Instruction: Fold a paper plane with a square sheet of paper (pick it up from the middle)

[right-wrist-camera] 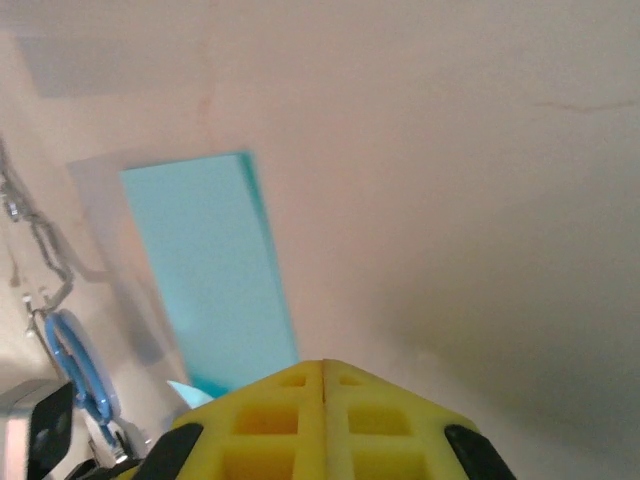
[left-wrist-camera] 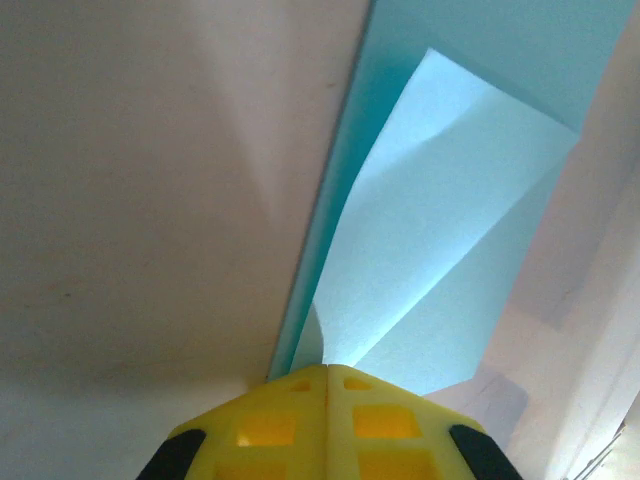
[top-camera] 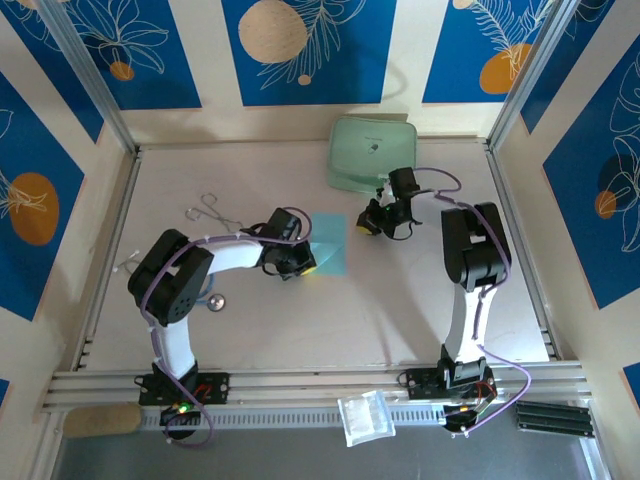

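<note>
The square sheet of paper (top-camera: 330, 245) lies mid-table, sky-blue and folded to a narrower strip. In the left wrist view a paler flap of the sheet (left-wrist-camera: 450, 200) rises off the darker layer beneath and narrows into my left gripper (left-wrist-camera: 327, 368), whose yellow jaws are shut on its corner. From above, the left gripper (top-camera: 305, 268) sits at the sheet's near left corner. My right gripper (top-camera: 366, 226) hovers just right of the sheet, jaws shut with nothing in them (right-wrist-camera: 323, 363); the sheet (right-wrist-camera: 210, 260) lies ahead and left of it. The paper plane is not made yet.
A mint-green rounded case (top-camera: 372, 152) rests at the back of the table. Metal forceps (top-camera: 212, 210) lie at the left, and a blue-handled tool (right-wrist-camera: 75, 360) shows near the left arm. A clear plastic bag (top-camera: 365, 415) sits on the front rail.
</note>
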Controlling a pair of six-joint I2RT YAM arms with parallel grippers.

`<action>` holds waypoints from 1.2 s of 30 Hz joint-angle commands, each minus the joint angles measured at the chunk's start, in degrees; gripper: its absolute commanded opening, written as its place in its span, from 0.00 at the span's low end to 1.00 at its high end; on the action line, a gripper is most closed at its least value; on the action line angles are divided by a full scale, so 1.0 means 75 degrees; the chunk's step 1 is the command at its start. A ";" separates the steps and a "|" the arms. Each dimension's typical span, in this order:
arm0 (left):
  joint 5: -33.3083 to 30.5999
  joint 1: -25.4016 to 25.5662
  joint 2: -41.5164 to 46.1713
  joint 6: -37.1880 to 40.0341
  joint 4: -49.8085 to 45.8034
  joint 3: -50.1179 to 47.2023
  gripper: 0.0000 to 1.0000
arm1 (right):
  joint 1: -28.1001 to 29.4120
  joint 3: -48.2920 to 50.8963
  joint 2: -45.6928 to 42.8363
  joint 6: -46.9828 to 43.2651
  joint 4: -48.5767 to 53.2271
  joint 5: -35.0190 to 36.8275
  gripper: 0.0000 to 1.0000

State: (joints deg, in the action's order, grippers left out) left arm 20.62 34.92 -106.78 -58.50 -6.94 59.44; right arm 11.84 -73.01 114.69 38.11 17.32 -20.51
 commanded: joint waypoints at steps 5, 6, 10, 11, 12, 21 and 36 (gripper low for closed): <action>-0.0084 -0.0108 0.0192 0.0345 -0.0541 0.0932 0.23 | 0.0401 0.1057 -0.1119 0.0968 -0.0285 -0.0417 0.22; -0.0151 -0.0109 0.0118 0.0403 -0.0572 0.1020 0.23 | 0.0470 0.1134 -0.1135 0.1099 -0.0282 -0.0455 0.24; -0.0429 -0.0165 -0.0217 0.0514 -0.0665 0.1280 0.22 | 0.0785 0.1363 -0.1148 0.1524 -0.0361 -0.0431 0.31; -0.0514 -0.0179 -0.0290 0.0511 -0.0646 0.1327 0.21 | 0.0848 0.1382 -0.1121 0.1608 -0.0379 -0.0386 0.32; -0.0535 -0.0207 -0.0369 0.0531 -0.0565 0.1372 0.20 | 0.0918 0.1392 -0.1059 0.1676 -0.0435 -0.0400 0.32; -0.0726 -0.0302 -0.1064 0.0581 -0.0545 0.1848 0.12 | 0.1204 0.1197 -0.0669 0.2096 -0.0539 -0.0287 0.32; -0.0904 -0.0316 -0.1301 0.0184 -0.0815 0.1501 0.08 | 0.1387 0.0935 -0.0204 0.2194 -0.0582 -0.0176 0.32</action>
State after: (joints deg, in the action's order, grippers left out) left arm 14.92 33.06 -115.26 -56.03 -10.76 71.83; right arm 21.80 -64.45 111.63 54.08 12.84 -21.56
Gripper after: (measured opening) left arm 0.082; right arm 0.323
